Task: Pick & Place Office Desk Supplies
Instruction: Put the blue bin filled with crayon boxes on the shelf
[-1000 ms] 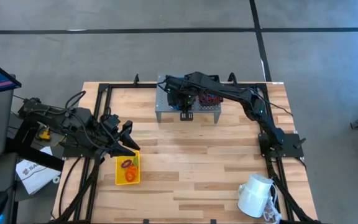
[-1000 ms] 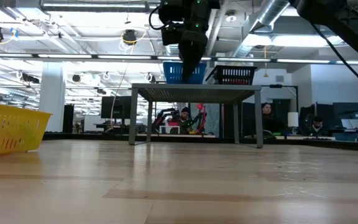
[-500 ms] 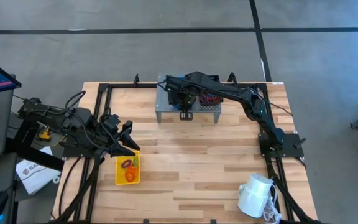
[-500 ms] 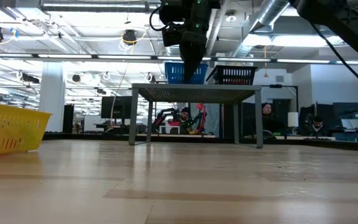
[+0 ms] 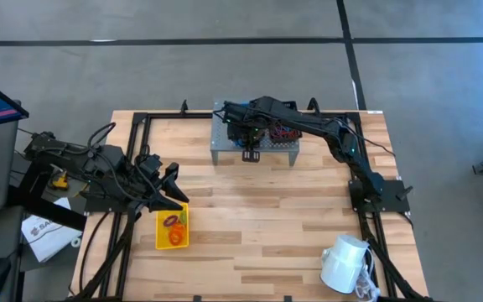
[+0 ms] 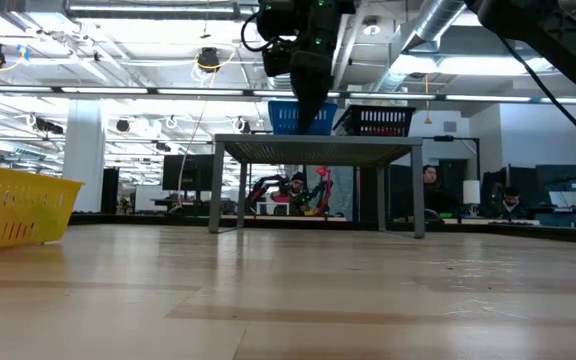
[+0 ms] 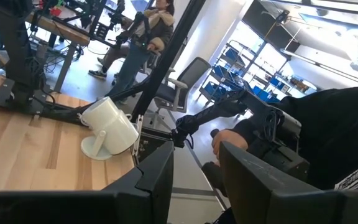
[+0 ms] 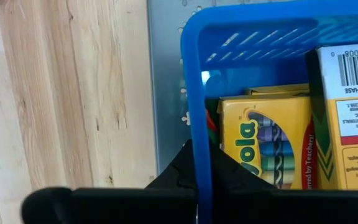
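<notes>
Mid-sort on the wooden surface (image 5: 250, 218): the right tool (image 5: 251, 154), clamped on the rim of the blue bin (image 8: 253, 25), holds it atop the grey riser (image 5: 225, 155); yellow crayon packets (image 8: 266, 146) lie inside; loops (image 5: 173, 222) sit in the yellow bin (image 5: 161, 235); the left tool (image 5: 174, 195) waits beside it, part-open and empty; sorting seems partly done.
</notes>
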